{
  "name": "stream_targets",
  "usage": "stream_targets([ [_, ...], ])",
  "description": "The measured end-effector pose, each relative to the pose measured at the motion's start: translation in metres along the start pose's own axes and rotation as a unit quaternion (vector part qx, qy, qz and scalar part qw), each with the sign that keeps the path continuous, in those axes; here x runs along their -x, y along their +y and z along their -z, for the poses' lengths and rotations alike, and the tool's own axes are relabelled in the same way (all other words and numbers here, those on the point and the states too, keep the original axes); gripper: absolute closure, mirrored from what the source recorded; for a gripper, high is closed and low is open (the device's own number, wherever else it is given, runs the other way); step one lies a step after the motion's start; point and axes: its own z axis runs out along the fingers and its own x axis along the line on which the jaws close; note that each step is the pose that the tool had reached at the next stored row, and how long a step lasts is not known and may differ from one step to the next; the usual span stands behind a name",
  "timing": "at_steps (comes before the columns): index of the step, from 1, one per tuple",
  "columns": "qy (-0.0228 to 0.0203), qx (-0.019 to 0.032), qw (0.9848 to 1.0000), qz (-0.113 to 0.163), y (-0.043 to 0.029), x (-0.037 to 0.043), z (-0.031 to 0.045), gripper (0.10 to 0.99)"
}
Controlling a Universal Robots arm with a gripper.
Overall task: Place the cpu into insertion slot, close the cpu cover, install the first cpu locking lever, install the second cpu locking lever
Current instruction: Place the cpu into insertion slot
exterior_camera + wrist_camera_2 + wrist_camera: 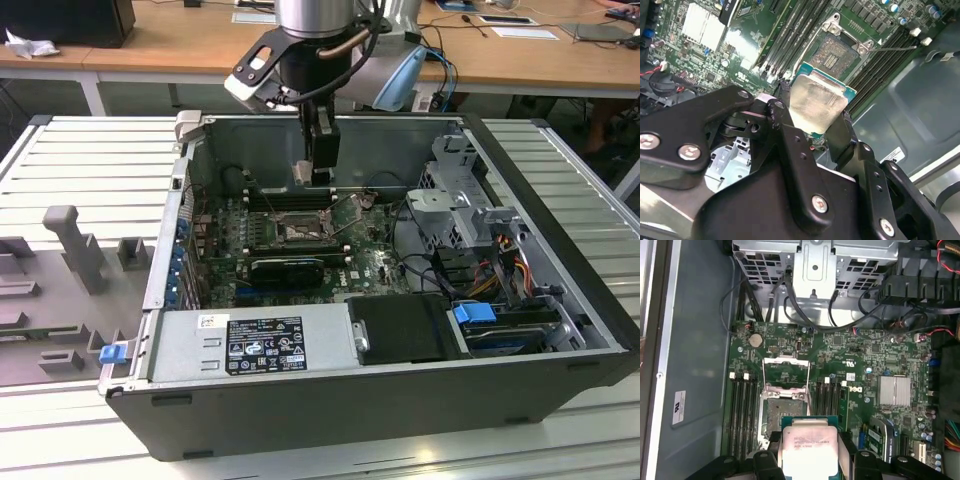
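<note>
1. End effector (815, 114): black, bolted linkage fingers, narrowed onto the cpu (817, 100) and gripping it by two opposite edges.
2. The cpu: a flat square chip with a dull silvery lid on a green rim. It hangs in the air above the board, near the insertion slot (836, 52) but apart from it.
3. Insertion slot: a bare square recess with a fine, grainy contact field and nothing seated in it.
4. The cpu cover (785, 388): a thin grey metal frame, swung up and open. A thin wire locking lever (890, 48) lies released beside the slot.
5. Progress, as I judge it: the chip is in hand and held over the board. Seating it, closing the cover and latching both levers are all left.
6. Motherboard (840, 347): green and crowded, with long dark memory slots (742, 410) and a finned metal heatsink (895, 390).
7. Computer case (400, 400): dark sheet metal, open-topped, resting on the ribbed pale desk (90, 150).
</note>
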Motion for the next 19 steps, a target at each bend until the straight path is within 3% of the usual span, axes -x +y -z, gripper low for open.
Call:
stream_targets([
  [7,0.0,0.0,1.0,0.0,-0.0007,0.0001,-0.0086,0.557],
  [19,0.0,0.0,1.0,0.0,-0.0014,0.0001,-0.0166,0.557],
])
